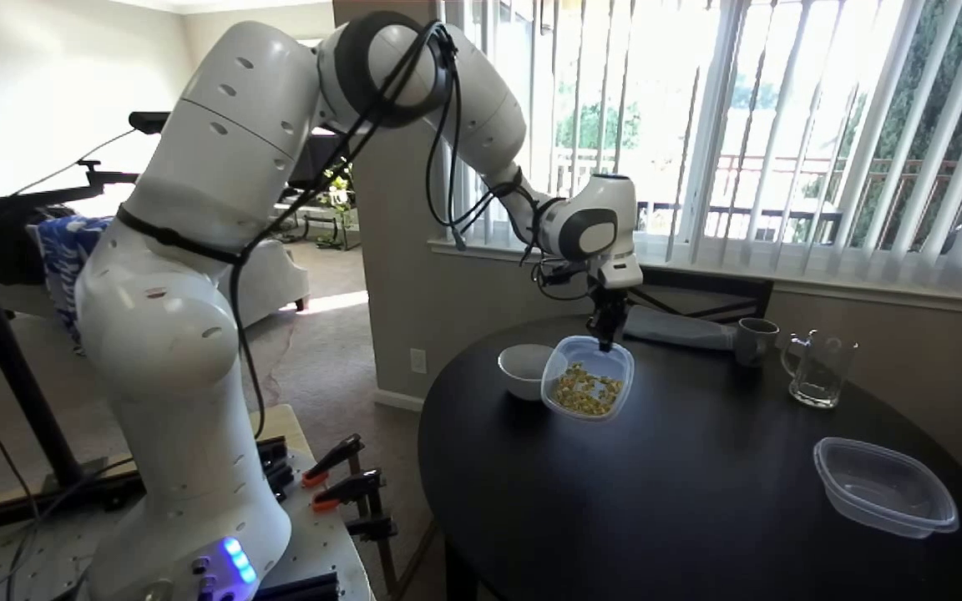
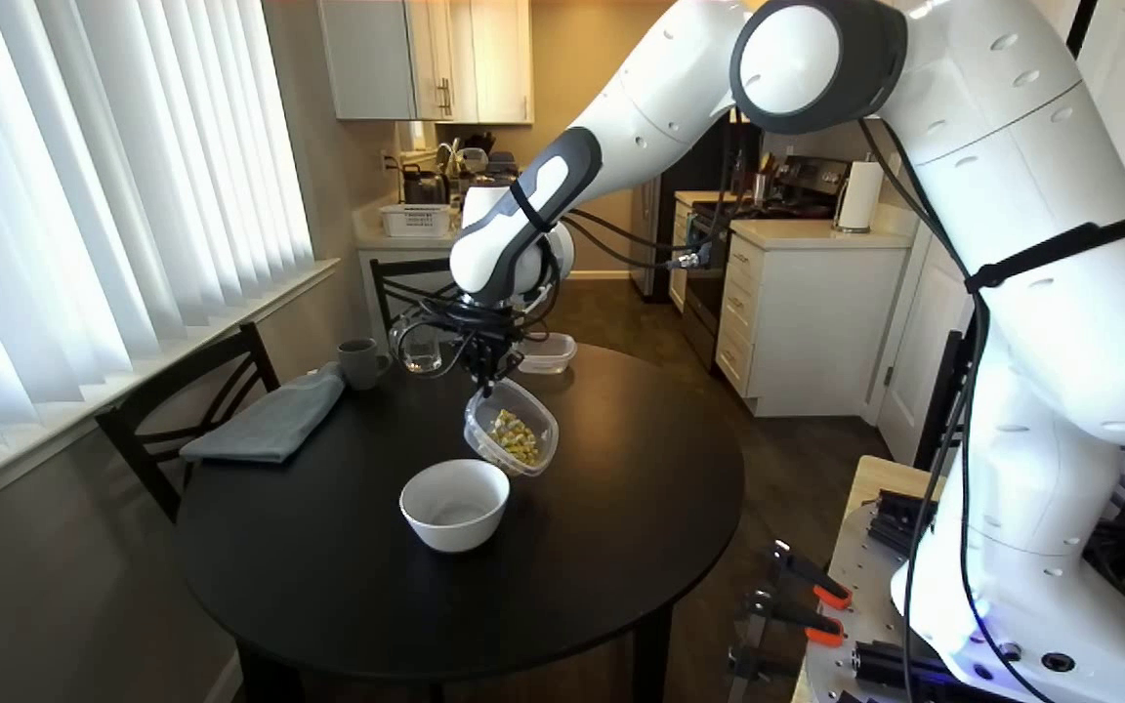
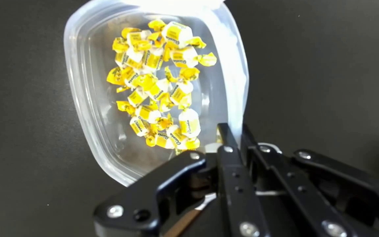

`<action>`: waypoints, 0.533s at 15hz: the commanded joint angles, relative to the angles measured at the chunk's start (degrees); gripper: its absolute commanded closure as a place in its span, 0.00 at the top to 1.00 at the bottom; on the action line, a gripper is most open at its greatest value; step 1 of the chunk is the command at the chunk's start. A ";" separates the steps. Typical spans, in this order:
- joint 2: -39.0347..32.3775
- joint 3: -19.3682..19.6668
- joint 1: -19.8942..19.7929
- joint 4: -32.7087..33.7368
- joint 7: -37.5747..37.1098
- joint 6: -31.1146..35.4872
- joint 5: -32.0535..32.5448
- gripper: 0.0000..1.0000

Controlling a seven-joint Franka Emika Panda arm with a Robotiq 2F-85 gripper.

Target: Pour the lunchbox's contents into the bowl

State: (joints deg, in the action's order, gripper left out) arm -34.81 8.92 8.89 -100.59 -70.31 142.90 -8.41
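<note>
My gripper (image 3: 235, 133) pinches the tilted lunchbox (image 3: 92, 108); candies (image 3: 158, 90) lie inside; nearby, lower than my gripper, stands the bowl (image 2: 454, 532).

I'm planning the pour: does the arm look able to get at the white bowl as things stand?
Probably yes: the gripper holds the tilted lunchbox by its rim near the upright white bowl, with nothing visible between them.

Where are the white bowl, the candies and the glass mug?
White bowl (image 2: 455, 508), in an exterior view: inside.
Candies (image 3: 159, 90), in the wrist view: a middle wrapper.
Glass mug (image 1: 823, 369), in an exterior view: body.
</note>
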 commanded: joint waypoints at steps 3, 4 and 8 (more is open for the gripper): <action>6.59 -3.30 -0.02 -6.60 2.14 -6.88 1.93 0.05; 7.37 -3.98 -0.10 -7.23 2.48 -8.00 1.69 0.05; 11.66 -6.69 -0.12 -11.89 5.03 -6.59 0.89 0.05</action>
State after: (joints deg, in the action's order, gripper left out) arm -28.73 4.29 9.47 -106.57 -68.45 134.76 -7.04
